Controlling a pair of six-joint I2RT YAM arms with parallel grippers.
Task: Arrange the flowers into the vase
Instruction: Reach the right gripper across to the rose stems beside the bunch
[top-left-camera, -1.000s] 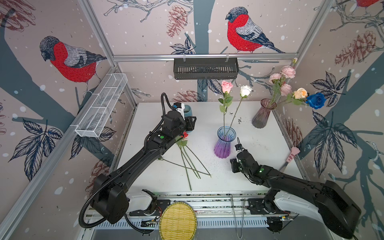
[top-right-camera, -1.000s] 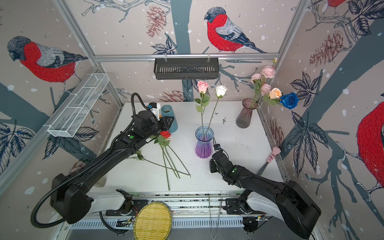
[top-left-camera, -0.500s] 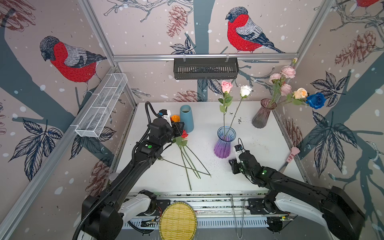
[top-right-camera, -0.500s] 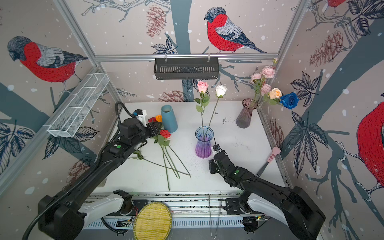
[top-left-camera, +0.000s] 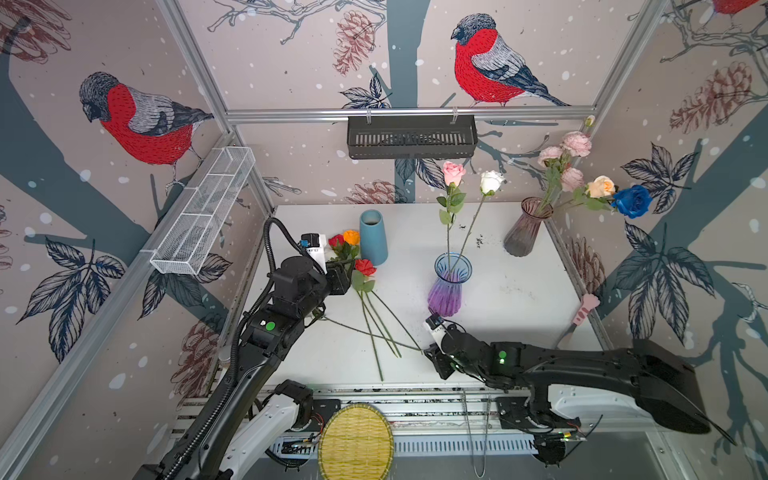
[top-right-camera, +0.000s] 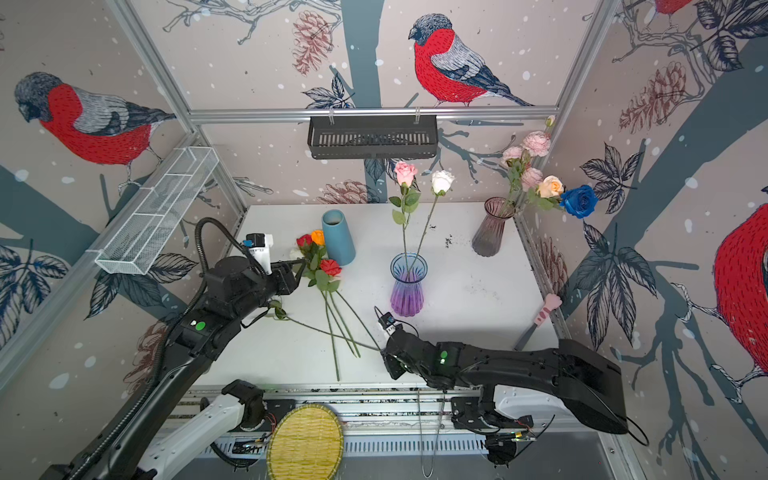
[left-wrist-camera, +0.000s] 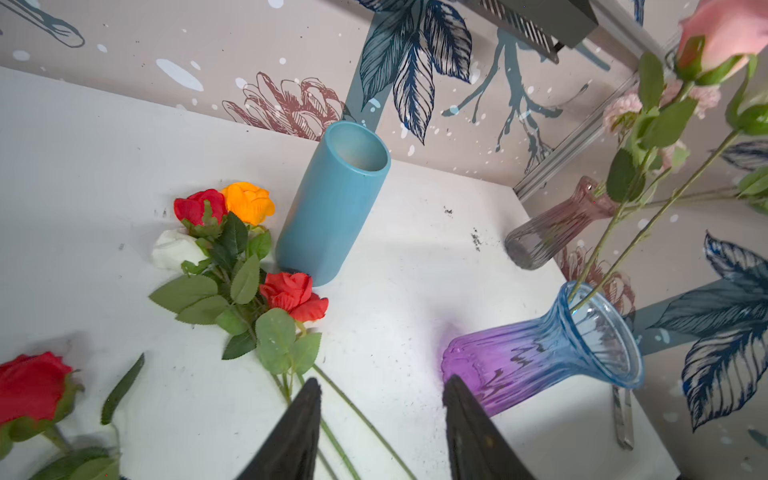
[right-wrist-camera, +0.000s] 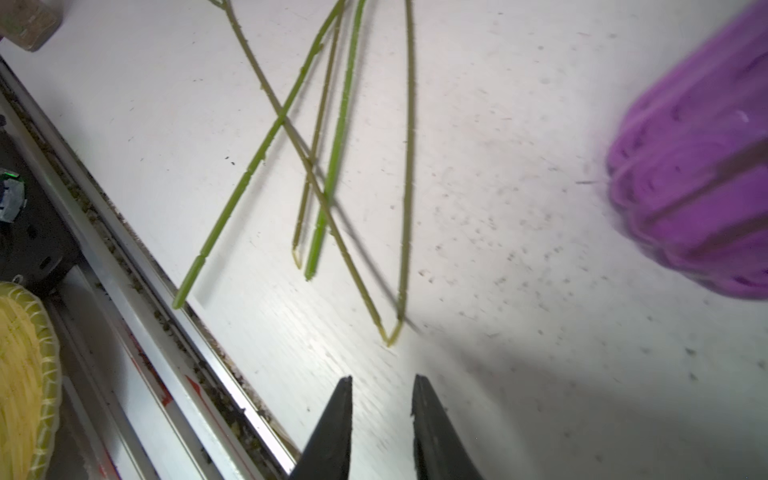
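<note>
Left claw (left-wrist-camera: 382, 380), jaws apart, empty, hovers beside the blooms of the flowers (top-left-camera: 365, 268) lying on the surface (top-left-camera: 498, 291); stems run lengthwise toward the right claw (right-wrist-camera: 382, 378), narrowly parted, empty, nearer their tips; vase (top-left-camera: 451, 282) to their right.

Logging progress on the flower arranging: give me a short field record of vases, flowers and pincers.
purple-blue vase: pink rose, white rose standing in it
smoky vase: pink spray, peach rose, blue rose
teal vase: upright, no stems
loose flowers: lying on table beside teal vase
left pincer: open, empty, at loose flowers
right pincer: open, empty, near stem ends
</note>
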